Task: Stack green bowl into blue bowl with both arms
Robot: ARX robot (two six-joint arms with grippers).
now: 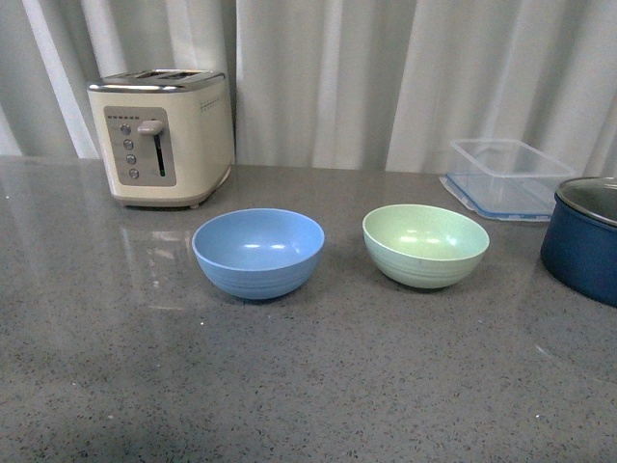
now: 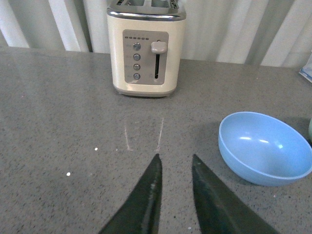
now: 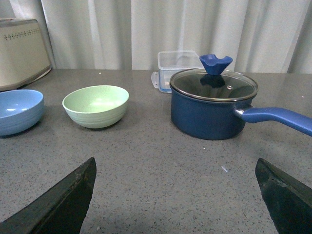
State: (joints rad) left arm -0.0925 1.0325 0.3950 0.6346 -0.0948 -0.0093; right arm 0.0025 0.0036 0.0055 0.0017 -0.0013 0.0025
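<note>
While looking out from the front, seeing no arm and no claw at all. Finding the blue bowl (image 1: 257, 253) and the green bowl (image 1: 425, 245) standing upright on the tabletop (image 1: 308, 386), near each other without touching, both holding nothing. Judging them set mouth-up so that one can drop straight into the other. Noting, behind, a toaster (image 1: 164, 135), a clear container (image 1: 506, 178) also holding nothing, and a navy pot (image 1: 583, 241) with its lid on.

Turning to the left wrist view: finding the left claw (image 2: 175, 158) hovering over bare tabletop, fingers only slightly apart, gripping nothing. Placing the blue bowl ahead of it and off to one side, well clear of the fingertips.

Turning to the right wrist view: finding the right claw (image 3: 175, 163) spread wide and gripping nothing, probably readying for a rim. Placing the green bowl ahead of it, well apart, with the blue bowl to its left; unable to tell the pot's contents.
</note>
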